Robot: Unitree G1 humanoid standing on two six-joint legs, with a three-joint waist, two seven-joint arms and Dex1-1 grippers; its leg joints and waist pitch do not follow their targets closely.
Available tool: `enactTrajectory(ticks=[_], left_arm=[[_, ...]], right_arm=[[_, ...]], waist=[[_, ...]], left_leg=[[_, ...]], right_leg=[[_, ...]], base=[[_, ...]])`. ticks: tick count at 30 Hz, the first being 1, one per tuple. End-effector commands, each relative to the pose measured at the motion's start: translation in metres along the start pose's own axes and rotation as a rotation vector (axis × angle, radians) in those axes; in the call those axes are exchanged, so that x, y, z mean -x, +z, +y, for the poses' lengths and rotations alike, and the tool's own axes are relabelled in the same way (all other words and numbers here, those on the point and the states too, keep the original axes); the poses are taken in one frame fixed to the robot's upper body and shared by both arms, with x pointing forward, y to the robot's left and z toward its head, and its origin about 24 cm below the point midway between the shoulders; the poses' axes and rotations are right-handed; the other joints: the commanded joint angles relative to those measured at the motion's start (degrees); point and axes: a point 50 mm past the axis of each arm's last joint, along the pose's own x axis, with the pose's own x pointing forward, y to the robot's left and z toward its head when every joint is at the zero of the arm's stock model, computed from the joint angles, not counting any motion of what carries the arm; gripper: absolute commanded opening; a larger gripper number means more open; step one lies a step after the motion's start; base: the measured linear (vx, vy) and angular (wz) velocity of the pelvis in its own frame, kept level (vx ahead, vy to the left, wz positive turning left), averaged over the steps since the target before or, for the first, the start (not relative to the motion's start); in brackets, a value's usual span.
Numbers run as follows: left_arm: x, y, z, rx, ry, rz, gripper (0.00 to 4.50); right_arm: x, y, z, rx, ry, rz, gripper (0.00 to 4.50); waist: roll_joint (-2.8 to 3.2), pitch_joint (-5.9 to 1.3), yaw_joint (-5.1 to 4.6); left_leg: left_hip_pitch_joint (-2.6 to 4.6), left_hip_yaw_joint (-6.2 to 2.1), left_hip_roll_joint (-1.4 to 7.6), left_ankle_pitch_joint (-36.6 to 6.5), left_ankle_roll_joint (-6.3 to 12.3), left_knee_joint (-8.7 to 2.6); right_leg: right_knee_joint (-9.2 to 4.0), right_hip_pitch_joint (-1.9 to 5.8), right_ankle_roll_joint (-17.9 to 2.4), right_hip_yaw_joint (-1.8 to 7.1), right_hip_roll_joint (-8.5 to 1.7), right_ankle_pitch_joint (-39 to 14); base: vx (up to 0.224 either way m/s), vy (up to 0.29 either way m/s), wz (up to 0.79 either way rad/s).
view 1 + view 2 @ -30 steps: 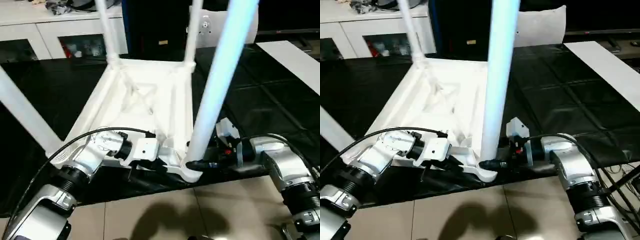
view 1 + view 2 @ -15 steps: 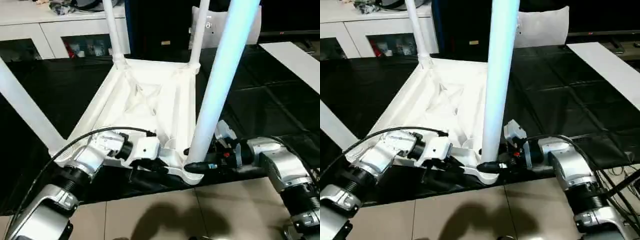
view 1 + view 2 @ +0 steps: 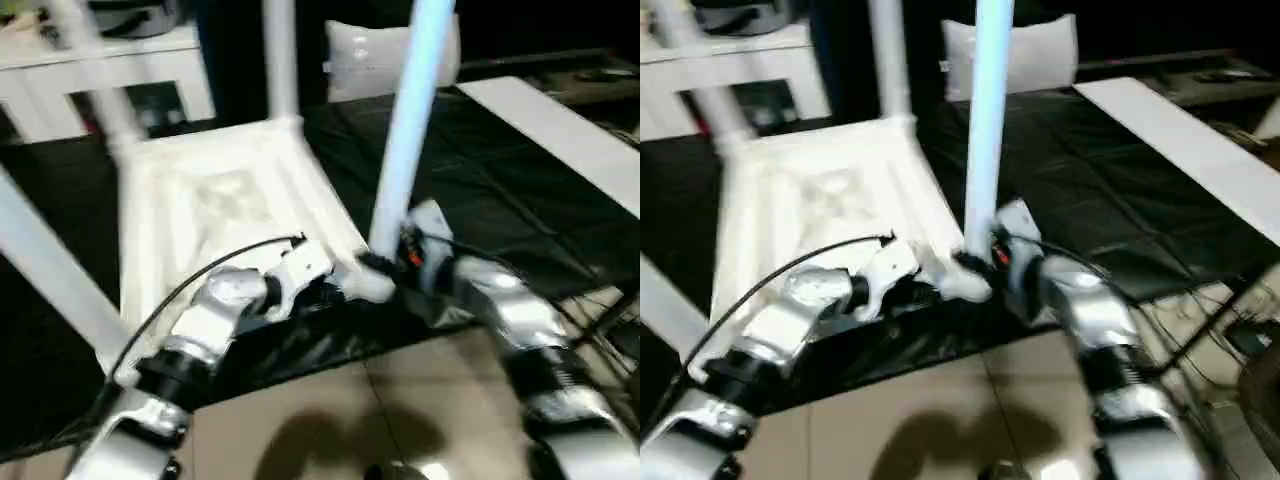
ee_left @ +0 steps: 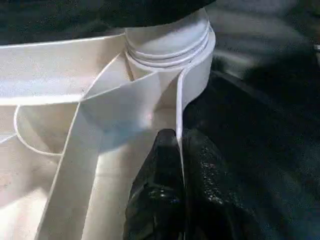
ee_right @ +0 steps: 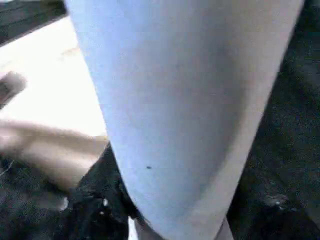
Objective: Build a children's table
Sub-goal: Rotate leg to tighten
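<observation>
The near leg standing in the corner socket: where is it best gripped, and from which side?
Low on the near leg, just above its corner socket, coming in level from the robot's right: the tube stands upright and free there, while the table top blocks its other side.

1. The left arm reaches forward and inward, cable looping over its silver wrist
2. The left gripper (image 4: 175, 165) has its black fingers pinched tight together
3. The right arm angles in toward the left one, its right gripper (image 3: 385, 265) close beside it
</observation>
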Motion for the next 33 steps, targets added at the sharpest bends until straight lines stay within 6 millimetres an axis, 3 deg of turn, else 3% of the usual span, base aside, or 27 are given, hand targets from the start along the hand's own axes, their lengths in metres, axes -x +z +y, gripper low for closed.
enactTrajectory(ticks=[1, 2, 3, 4, 7, 11, 13, 14, 16, 17, 18, 19, 20, 22, 24, 26, 29, 30, 33], left_arm=[[-0.016, 0.021, -0.016, -0.004, 0.005, -0.058, 0.0], [-0.016, 0.021, -0.016, -0.004, 0.005, -0.058, 0.0], [-0.019, 0.026, -0.015, -0.016, 0.033, -0.059, 0.0], [-0.019, 0.026, -0.015, -0.016, 0.033, -0.059, 0.0], [-0.015, 0.022, -0.008, -0.047, 0.066, -0.03, 0.0], [-0.007, 0.011, 0.003, -0.108, 0.083, 0.016, 0.0], [-0.002, 0.006, 0.01, -0.128, 0.091, 0.038, 0.0], [0.001, 0.005, 0.014, -0.144, 0.086, 0.044, 0.0], [0.003, 0.003, 0.017, -0.157, 0.08, 0.053, 0.0], [0.008, -0.001, 0.024, -0.18, 0.08, 0.069, 0.0], [0.011, -0.003, 0.028, -0.188, 0.081, 0.077, 0.0], [0.016, -0.005, 0.034, -0.207, 0.084, 0.088, 0.0], [0.018, -0.006, 0.037, -0.214, 0.084, 0.092, 0.0], [0.021, -0.007, 0.04, -0.226, 0.083, 0.095, 0.0], [0.033, -0.012, 0.053, -0.254, 0.109, 0.114, 0.0], [0.04, -0.011, 0.06, -0.219, 0.125, 0.068, 0.0], [0.047, -0.01, 0.06, -0.176, 0.101, -0.004, 0.0], [0.048, -0.01, 0.059, -0.16, 0.09, -0.02, 0.28], [0.049, -0.009, 0.056, -0.133, 0.075, -0.058, 0.55]], right_arm=[[-0.02, -0.008, 0.025, -0.082, -0.005, 0.039, 2.02], [-0.02, -0.008, 0.025, -0.082, -0.005, 0.039, 2.02], [-0.023, -0.006, 0.029, -0.117, 0.01, -0.012, 2.56], [-0.023, -0.006, 0.029, -0.117, 0.01, -0.012, 2.56], [-0.021, -0.005, 0.028, -0.102, 0.021, -0.046, 2.8], [-0.01, -0.004, 0.019, -0.063, 0.042, -0.085, 3.21], [-0.001, -0.006, 0.011, -0.035, 0.024, -0.088, 3.27], [0.004, -0.008, 0.008, -0.048, 0.032, -0.087, 3.56], [0.009, -0.01, 0.006, -0.051, 0.053, -0.09, 3.63], [0.021, -0.015, 0.004, -0.032, 0.077, -0.09, 3.75], [0.027, -0.017, 0.003, -0.02, 0.092, -0.089, 3.87], [0.037, -0.02, 0.003, 0.002, 0.122, -0.091, 3.87], [0.04, -0.021, 0.003, 0.01, 0.135, -0.092, 4.0], [0.045, -0.022, 0.004, 0.017, 0.155, -0.096, 4.17], [0.063, -0.025, 0.009, 0.036, 0.188, -0.107, 4.23], [0.07, -0.026, 0.008, 0.041, 0.128, -0.124, 4.43], [0.074, -0.026, 0.009, 0.005, 0.05, -0.138, 4.43], [0.075, -0.026, 0.01, 0.001, 0.042, -0.138, 4.48], [0.076, -0.027, 0.014, 0.002, 0.044, -0.129, 4.5]], waist=[[-0.47, -3.05, -0.36], [-0.37, -3.1, -0.57], [-0.51, -3.39, -0.57], [-0.57, -3.37, -0.48], [-0.47, -3.62, -0.25], [-0.56, -3.88, 0.24], [-0.2, -3.84, 0.78], [-0.4, -3.83, 1.02], [-0.49, -3.87, 1.44], [-0.14, -3.8, 1.65], [-0.26, -3.89, 2.07], [-0.33, -3.95, 1.97], [0.13, -3.71, 2.12], [-0.19, -3.8, 1.93], [0.56, -3.69, 2.15], [0.39, -3.69, 2.03], [0.59, -3.88, 1.77], [0.6, -3.97, 1.91], [0.51, -4.11, 2.03]], left_leg=[[-1.59, 1.2, -2.35, -15.5, 3.65, -3.89], [-1.68, 1.06, -2.26, -15.7, 3.87, -4.01], [-1.75, 1.1, -2.08, -15.3, 4.49, -4.14], [-1.67, 1.15, -1.96, -14.9, 5.07, -4.28], [-2.14, 1.13, -1.55, -12.1, 5.91, -4.57], [-2.35, 1.42, -1.5, -8.9, 7.21, -4.35], [-2.13, 1.71, -1.57, -7.5, 7.57, -4.18], [-2.25, 1.73, -1.64, -7.4, 7.33, -4.17], [-2.53, 1.75, -1.81, -7.0, 7.4, -4.12], [-2.68, 1.66, -1.87, -6.8, 7.22, -4.11], [-2.43, 1.72, -1.86, -7.2, 7.07, -4.11], [-2.59, 1.67, -1.8, -7.1, 6.91, -4.13], [-2.69, 1.6, -2.07, -7.5, 7.02, -4.22], [-2.95, 1.48, -2.02, -8.1, 6.42, -4.27], [-2.42, 1.56, -1.98, -9.2, 5.95, -4.24], [-2.75, 1.45, -2.09, -9.2, 5.68, -4.36], [-2.6, 1.39, -1.97, -8.5, 5.09, -4.37], [-2.49, 1.45, -1.92, -7.9, 5.14, -4.35], [-2.5, 1.39, -1.48, -5.8, 5.49, -4.38]], right_leg=[[-6.21, 3.33, -1.4, -0.07, -0.85, -34.8], [-6.23, 3.55, -1.8, -0.23, -0.88, -34.1], [-6.02, 3.75, -2.6, 0.03, -1.06, -31.7], [-5.8, 3.56, -4.0, 0.45, -1.08, -29.7], [-4.58, 3.96, -7.4, 1.38, -1.22, -23.4], [-3.72, 4.18, -10.0, 1.88, -1.31, -19.2], [-3.83, 3.9, -10.2, 2.05, -1.18, -18.4], [-3.66, 4.02, -10.3, 2.1, -1.13, -18.8], [-3.7, 4.26, -9.5, 2.13, -1.1, -19.5], [-3.87, 4.35, -8.8, 2.08, -0.99, -19.9], [-3.93, 4.24, -8.0, 2.11, -0.95, -20.4], [-3.67, 4.3, -8.0, 2.12, -0.96, -20.2], [-4.1, 4.4, -7.3, 1.96, -0.7, -21.1], [-4.1, 4.49, -6.3, 1.85, -0.83, -22.5], [-4.68, 3.99, -5.5, 1.75, -0.62, -23.5], [-4.51, 4.19, -5.1, 1.75, -0.6, -23.5], [-4.19, 4.0, -6.4, 1.86, -0.65, -21.6], [-3.98, 3.99, -7.2, 2.03, -0.73, -20.0], [-3.02, 4.07, -10.2, 2.36, -0.74, -13.7]], base=[[0.0, 0.0, 0.0], [0.0, 0.0, 0.0], [0.0, 0.0, 0.0], [0.0, 0.0, 0.0], [0.0, 0.0, 0.0], [0.0, 0.0, 0.0], [0.0, 0.0, 0.0], [0.0, 0.0, 0.0], [0.0, 0.0, 0.0], [0.0, 0.0, 0.0], [0.0, 0.0, 0.0], [0.0, 0.0, 0.0], [0.0, 0.0, 0.0], [0.0, 0.0, 0.0], [0.0, 0.0, 0.0], [0.0, 0.0, 0.0], [0.0, 0.0, 0.0], [0.0, 0.0, 0.0], [0.0, 0.0, 0.0]])
